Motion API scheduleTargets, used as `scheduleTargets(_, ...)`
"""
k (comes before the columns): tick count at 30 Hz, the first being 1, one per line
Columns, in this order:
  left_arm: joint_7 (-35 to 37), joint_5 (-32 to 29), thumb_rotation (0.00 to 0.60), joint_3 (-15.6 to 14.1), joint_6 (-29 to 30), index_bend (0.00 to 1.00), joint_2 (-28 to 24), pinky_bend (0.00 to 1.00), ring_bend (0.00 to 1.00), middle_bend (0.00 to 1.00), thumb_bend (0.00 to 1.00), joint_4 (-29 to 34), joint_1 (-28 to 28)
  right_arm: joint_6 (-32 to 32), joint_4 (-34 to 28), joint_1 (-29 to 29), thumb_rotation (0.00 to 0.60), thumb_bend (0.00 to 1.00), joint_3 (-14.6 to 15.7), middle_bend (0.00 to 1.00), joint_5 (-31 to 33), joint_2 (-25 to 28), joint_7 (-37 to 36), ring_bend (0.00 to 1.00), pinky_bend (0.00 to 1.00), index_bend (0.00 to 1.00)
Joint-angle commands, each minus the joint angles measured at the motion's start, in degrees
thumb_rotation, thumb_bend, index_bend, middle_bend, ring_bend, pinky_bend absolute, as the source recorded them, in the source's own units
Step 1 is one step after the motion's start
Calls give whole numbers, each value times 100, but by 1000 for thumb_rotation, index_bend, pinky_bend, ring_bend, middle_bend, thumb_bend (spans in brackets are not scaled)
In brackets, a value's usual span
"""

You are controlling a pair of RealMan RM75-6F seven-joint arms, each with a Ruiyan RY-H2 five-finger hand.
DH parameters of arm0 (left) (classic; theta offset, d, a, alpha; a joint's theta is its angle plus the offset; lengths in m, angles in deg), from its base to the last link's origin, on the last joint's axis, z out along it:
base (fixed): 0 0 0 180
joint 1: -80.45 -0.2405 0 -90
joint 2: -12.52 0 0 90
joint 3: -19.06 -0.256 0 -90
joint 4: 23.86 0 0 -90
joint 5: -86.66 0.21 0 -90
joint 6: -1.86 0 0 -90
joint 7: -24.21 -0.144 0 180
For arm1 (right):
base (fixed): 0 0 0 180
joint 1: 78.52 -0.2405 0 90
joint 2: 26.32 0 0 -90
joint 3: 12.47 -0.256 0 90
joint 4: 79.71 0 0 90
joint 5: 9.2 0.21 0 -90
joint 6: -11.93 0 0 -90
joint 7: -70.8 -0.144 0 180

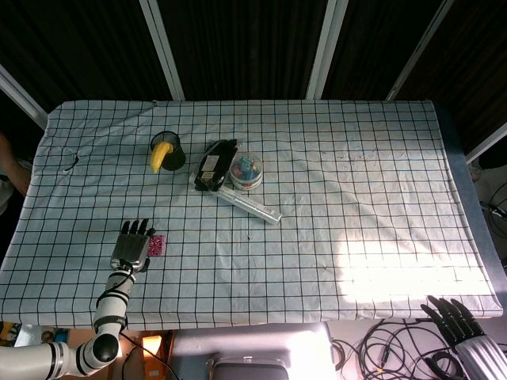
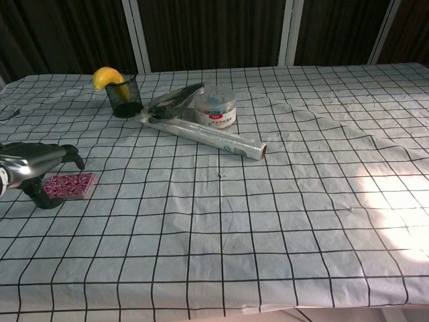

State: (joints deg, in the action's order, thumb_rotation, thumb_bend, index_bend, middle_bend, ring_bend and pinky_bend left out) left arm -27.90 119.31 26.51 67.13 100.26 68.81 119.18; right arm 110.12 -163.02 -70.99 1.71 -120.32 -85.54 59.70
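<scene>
My left hand (image 1: 132, 245) hovers low over the near-left part of the checked tablecloth, fingers stretched forward and apart, holding nothing. In the chest view the left hand (image 2: 37, 168) sits just left of a small pink patterned block (image 2: 70, 185), which lies flat on the cloth by its fingertips. In the head view the pink block (image 1: 157, 245) lies just right of the fingers. My right hand (image 1: 467, 328) hovers above table height at the table's near-right edge, fingers spread, empty; the chest view does not show it.
At the back left stands a black mesh cup (image 1: 169, 153) holding a banana (image 1: 161, 157). Beside it lie a black stapler-like tool (image 1: 215, 166), a round clear tub of clips (image 1: 246, 171) and a long foil roll (image 1: 250, 205). Cables (image 1: 388, 348) lie below the near edge.
</scene>
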Motion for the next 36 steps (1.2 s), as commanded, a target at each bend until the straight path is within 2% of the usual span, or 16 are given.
scheduleTargets(1,17,-13,600,-30,9,220,8,0,0,0,361,-34,23,-14,-9,-5,600,199,0,0,-2,-3,9,0,0,0)
scheduleTargets(24,452,138,600,-129,-77,398,73,0,0,0,359,-408,90,23,14,37,600,198,-11,0,33,-17,6,0,0,0)
scheduleTargets(30,565,353,600,-172,53,472,-53,0,0,0,361,-205,40,52,29,47,600,199,-18,0,37,-18,-18,0,0,0)
scheduleTargets(36,540,732,600,-330,494,483,-496,0,0,0,361,467,-132,43,34,51,600,199,-16,0,26,-28,9,0,0,0)
